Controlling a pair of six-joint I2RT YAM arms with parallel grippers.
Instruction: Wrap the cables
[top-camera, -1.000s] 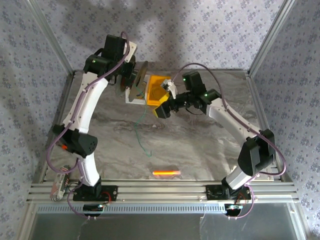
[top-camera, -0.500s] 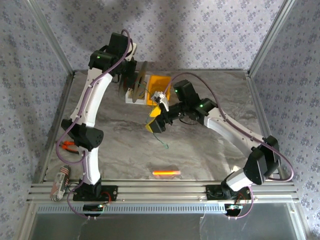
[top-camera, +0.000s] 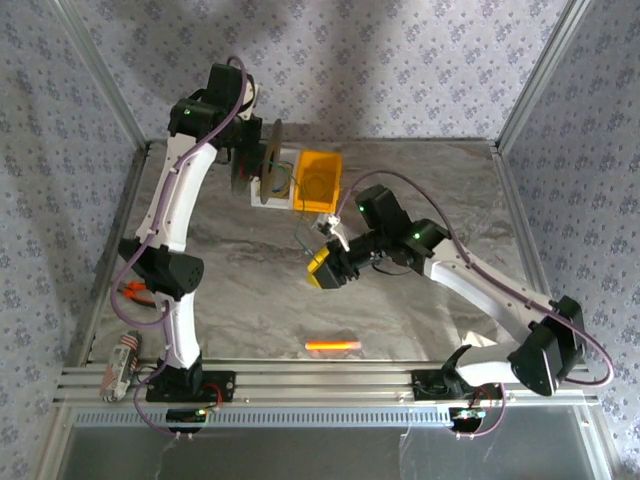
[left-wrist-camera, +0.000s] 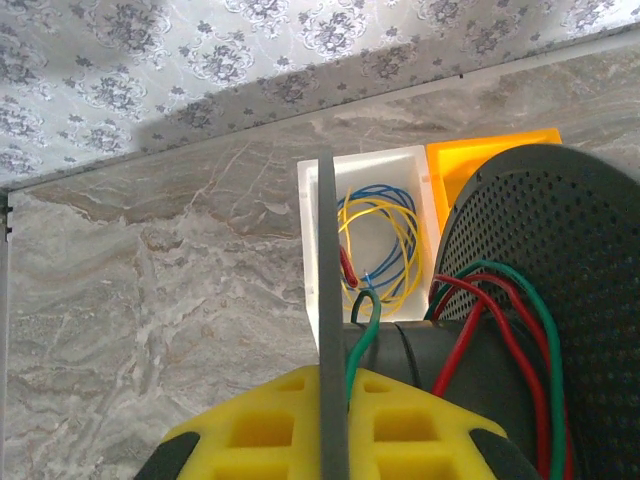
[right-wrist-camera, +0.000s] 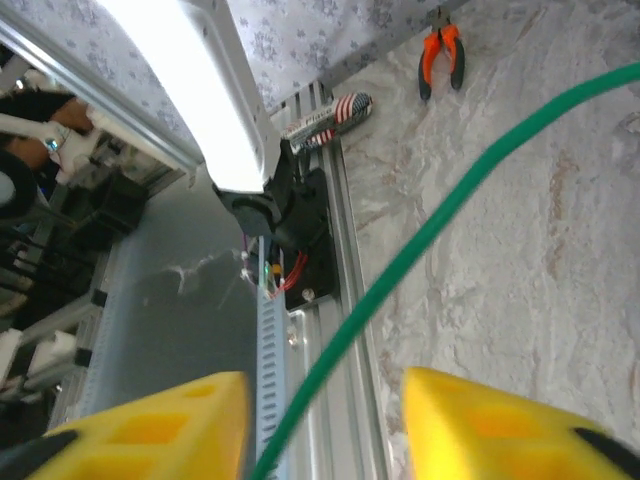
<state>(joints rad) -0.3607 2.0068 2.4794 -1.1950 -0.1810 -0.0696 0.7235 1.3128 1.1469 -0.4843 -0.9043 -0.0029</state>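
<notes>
1 s on, L end effector (left-wrist-camera: 335, 405) clamped on spool (left-wrist-camera: 560, 260), R end effector (right-wrist-camera: 325, 405) pulled nearer, narrower, apart round green cable (right-wrist-camera: 480, 170)

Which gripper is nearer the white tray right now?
Left. The left gripper, clamped on the spool, is right beside the white tray; the right gripper is well away, over the table, the cable between its jaws.
</notes>
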